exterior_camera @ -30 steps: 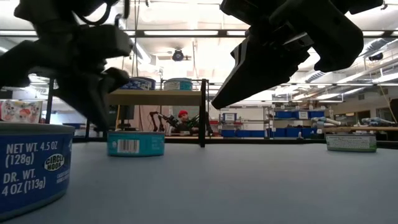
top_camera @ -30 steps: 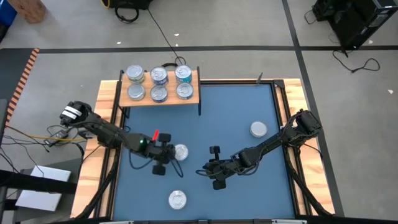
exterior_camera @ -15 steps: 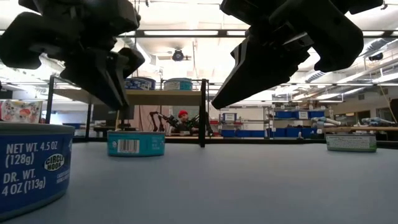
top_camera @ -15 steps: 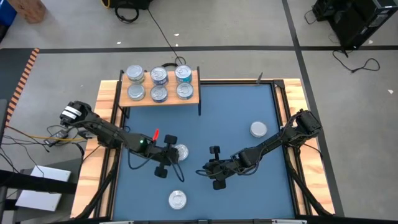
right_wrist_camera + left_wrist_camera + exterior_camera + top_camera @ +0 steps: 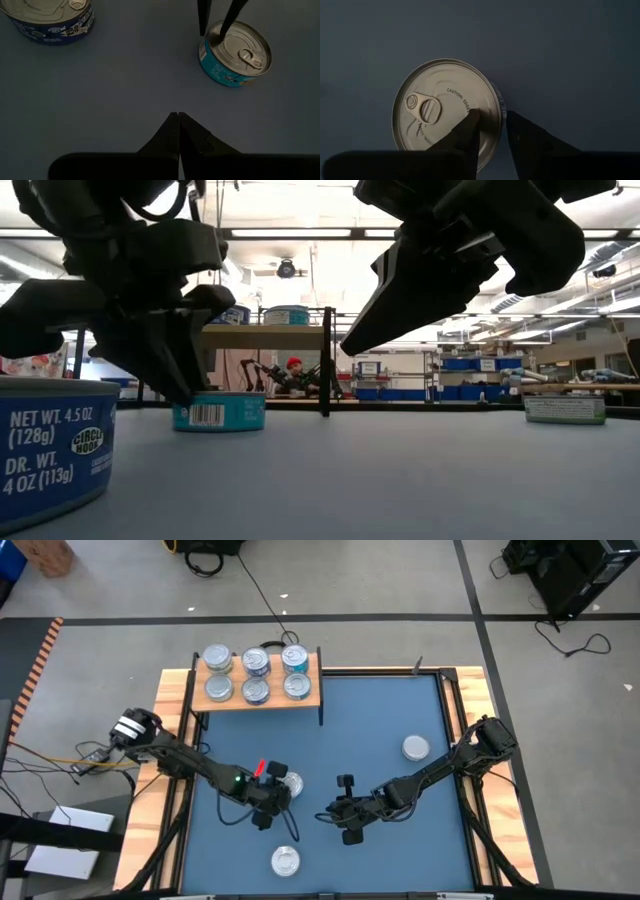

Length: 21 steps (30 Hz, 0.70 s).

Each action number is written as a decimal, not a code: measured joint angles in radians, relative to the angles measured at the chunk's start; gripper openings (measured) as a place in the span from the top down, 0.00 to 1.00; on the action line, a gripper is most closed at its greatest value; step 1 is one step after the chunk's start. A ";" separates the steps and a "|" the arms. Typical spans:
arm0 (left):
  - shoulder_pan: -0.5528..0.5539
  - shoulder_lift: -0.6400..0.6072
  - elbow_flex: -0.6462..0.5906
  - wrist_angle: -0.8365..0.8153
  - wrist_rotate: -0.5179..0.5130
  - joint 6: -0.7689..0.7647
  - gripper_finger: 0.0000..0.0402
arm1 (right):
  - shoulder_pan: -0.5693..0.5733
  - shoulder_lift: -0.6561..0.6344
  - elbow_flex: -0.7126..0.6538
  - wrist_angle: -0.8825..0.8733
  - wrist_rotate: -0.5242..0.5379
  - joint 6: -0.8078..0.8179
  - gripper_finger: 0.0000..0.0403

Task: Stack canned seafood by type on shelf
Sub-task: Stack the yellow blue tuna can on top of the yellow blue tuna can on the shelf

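1. Reaching over the mid-table tin, the left gripper (image 5: 277,790) has its fingers (image 5: 470,131) parted only a narrow gap, straddling the rim of the teal-labelled can (image 5: 448,110): one fingertip over the lid, the other just outside the wall. Whether they grip it cannot be told.
2. That can (image 5: 235,53) stands upright on the blue tabletop (image 5: 380,720), pull-tab up, and shows behind the left fingers in the low view (image 5: 218,411).
3. The right gripper (image 5: 346,808) hovers near, across from the left one, fingers (image 5: 172,132) pressed together and empty.
4. A blue-labelled can (image 5: 49,19) lies beyond the right fingertips, well apart from the teal one; it fills the low view's near corner (image 5: 52,442).
5. Another tin (image 5: 416,748) sits alone, behind the right gripper.
6. The shelf (image 5: 258,698) carries six cans (image 5: 254,675) in two rows, far ahead of both grippers.
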 joint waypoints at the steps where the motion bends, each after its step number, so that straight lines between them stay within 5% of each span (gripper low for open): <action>1: 0.000 0.001 0.001 -0.001 0.000 -0.010 0.76 | 0.000 0.000 0.000 0.000 0.000 0.000 0.98; 12: 0.000 0.003 0.015 -0.020 0.008 -0.041 0.98 | 0.000 0.000 0.000 0.000 0.000 0.000 0.98; 21: 0.000 0.006 0.123 -0.100 0.013 -0.043 0.99 | -0.005 0.000 0.000 0.000 0.000 0.000 0.97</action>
